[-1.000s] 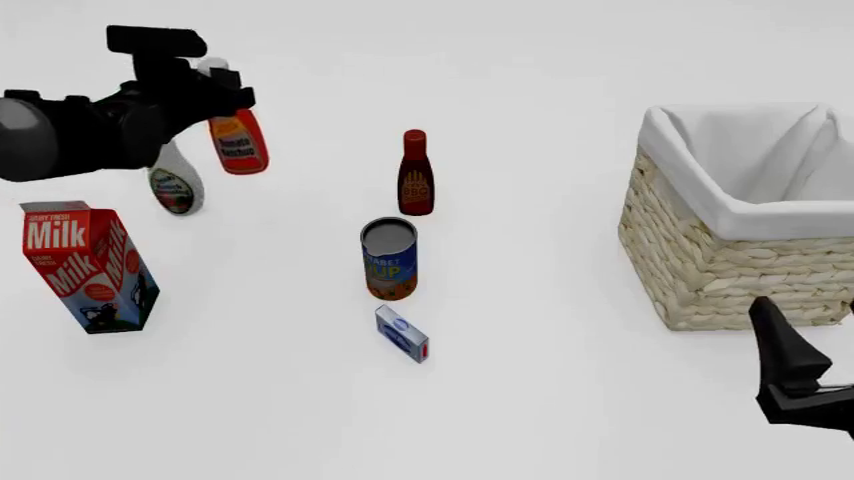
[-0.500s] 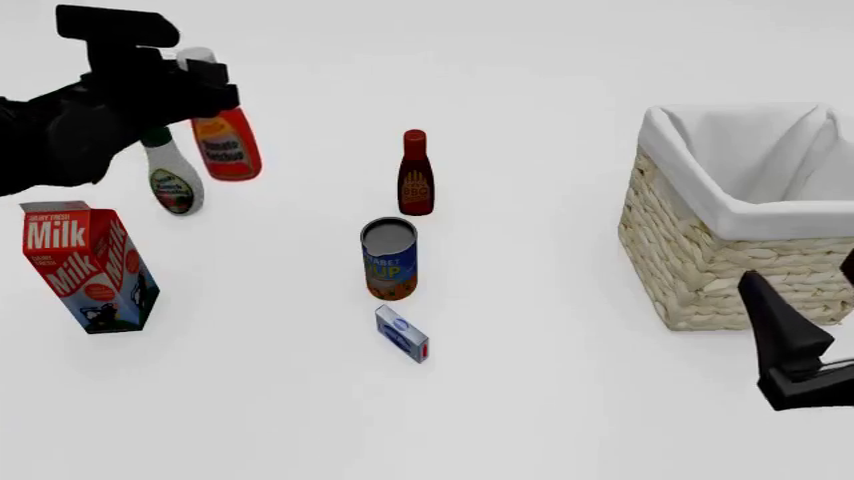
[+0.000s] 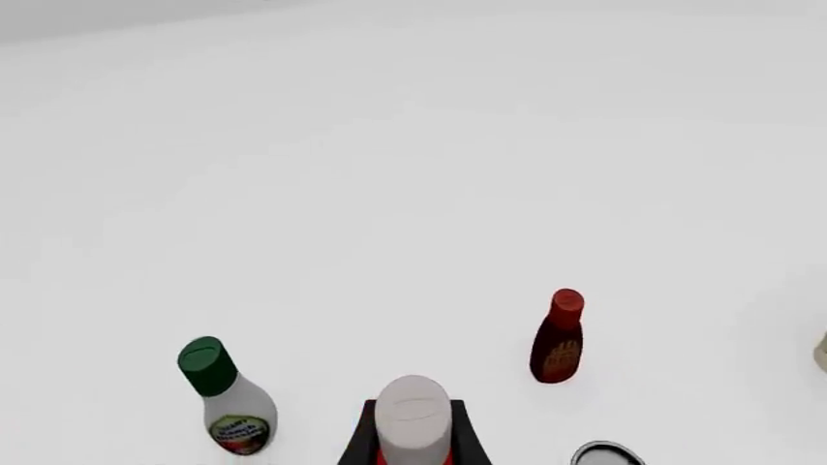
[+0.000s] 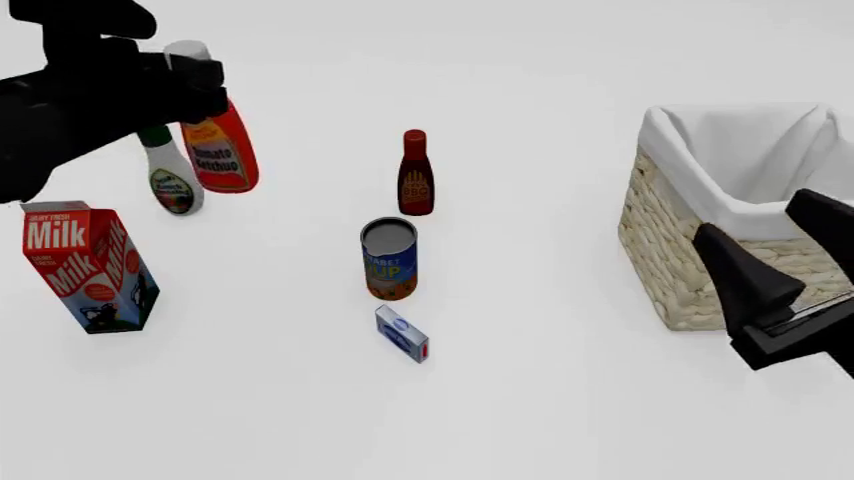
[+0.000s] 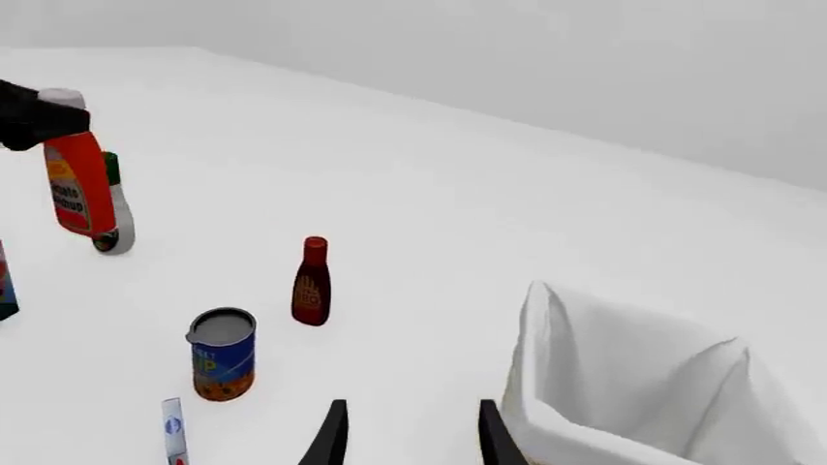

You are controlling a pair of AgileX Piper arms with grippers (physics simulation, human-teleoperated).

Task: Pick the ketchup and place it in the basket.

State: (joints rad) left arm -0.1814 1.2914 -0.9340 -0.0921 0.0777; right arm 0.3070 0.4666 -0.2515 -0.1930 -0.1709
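One orange-red ketchup (image 4: pixel 219 145), pale cap, yellow "Tomato Ketchup" label.

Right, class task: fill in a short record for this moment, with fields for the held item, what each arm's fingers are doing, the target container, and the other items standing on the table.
held item: ketchup, lifted off the table
left gripper: fingers shut on the ketchup near its cap
right gripper: fingers open, holding nothing, beside the basket
target container: basket, at the right; nothing seen inside
other items: white bottle, dark red bottle, can, small box, milk carton
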